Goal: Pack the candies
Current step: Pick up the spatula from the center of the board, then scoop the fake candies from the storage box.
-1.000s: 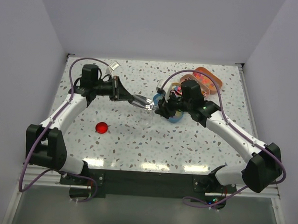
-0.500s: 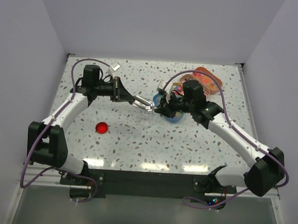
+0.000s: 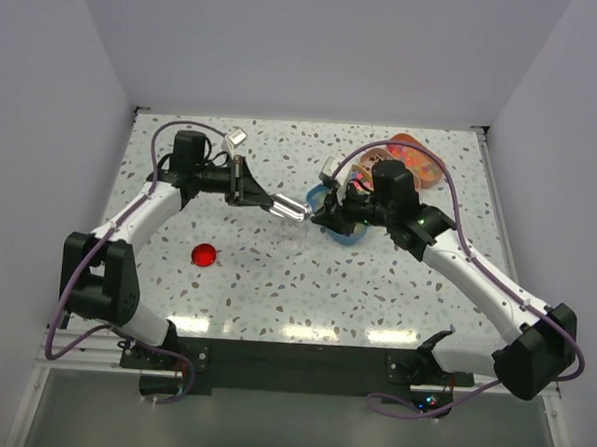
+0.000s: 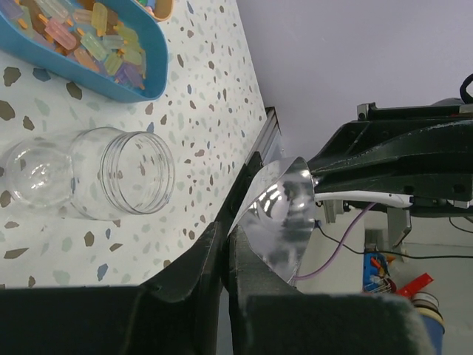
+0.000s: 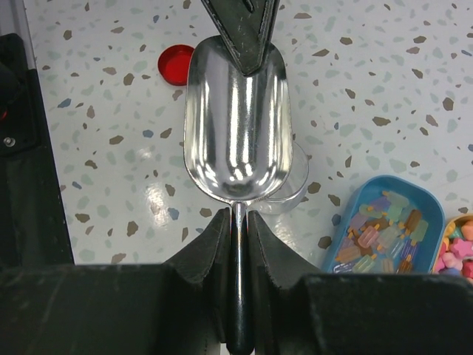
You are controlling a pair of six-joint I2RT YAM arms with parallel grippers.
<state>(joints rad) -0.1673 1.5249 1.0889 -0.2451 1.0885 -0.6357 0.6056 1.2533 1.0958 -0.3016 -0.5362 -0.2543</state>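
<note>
Right arm [image 3: 476,278] has swung outward; left and right jaws clench one scoop [image 5: 235,126], seemingly over one jar [image 4: 111,174].

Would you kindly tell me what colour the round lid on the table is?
Red; the lid shows best in the right wrist view.

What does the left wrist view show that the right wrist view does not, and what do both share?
Only the left wrist view: the clear jar whole, with its open threaded mouth. Only the right wrist view: the red lid and the inside of the scoop, empty; the jar is mostly hidden under it. Both: the scoop, held by the left gripper at its lip and the right gripper at its handle, and the blue tray of candies.
</note>
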